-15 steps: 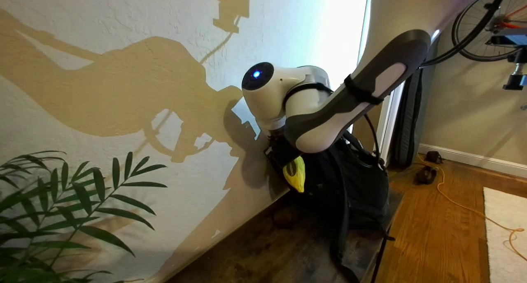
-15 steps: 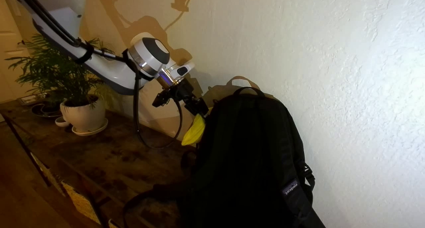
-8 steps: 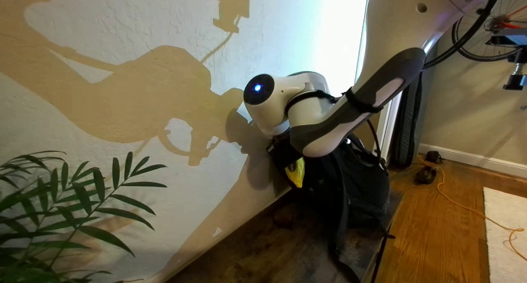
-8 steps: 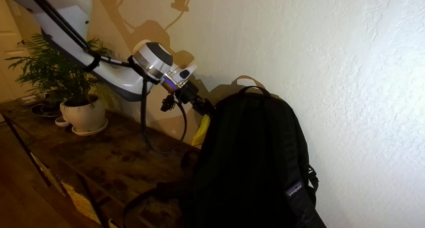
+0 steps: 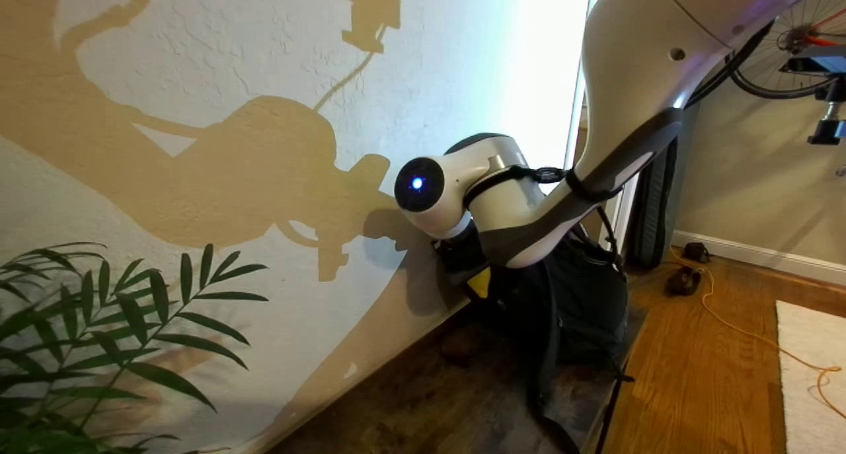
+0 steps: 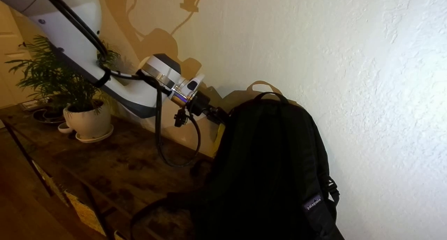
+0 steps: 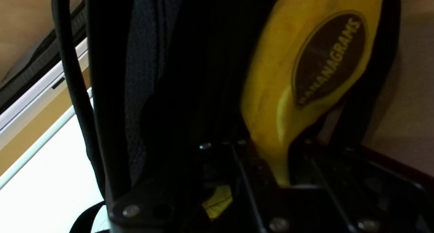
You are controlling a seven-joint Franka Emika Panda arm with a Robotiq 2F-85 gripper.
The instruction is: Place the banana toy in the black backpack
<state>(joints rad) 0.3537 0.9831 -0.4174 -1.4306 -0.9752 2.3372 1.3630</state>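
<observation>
At the side of the black backpack (image 6: 269, 163), the Bananagrams banana (image 7: 301, 80) hangs, narrow end pinched between the fingers (image 7: 259, 192). Opening hidden; inside or out, cannot tell. Too early a release could drop it to the tabletop (image 6: 118, 159).

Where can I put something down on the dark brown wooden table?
The table shows bare wood between the pale round plant pot and the big black fabric backpack. Crowded: by the backpack, where the black gripper holds the yellow banana-shaped toy and a black cable loops down.
</observation>
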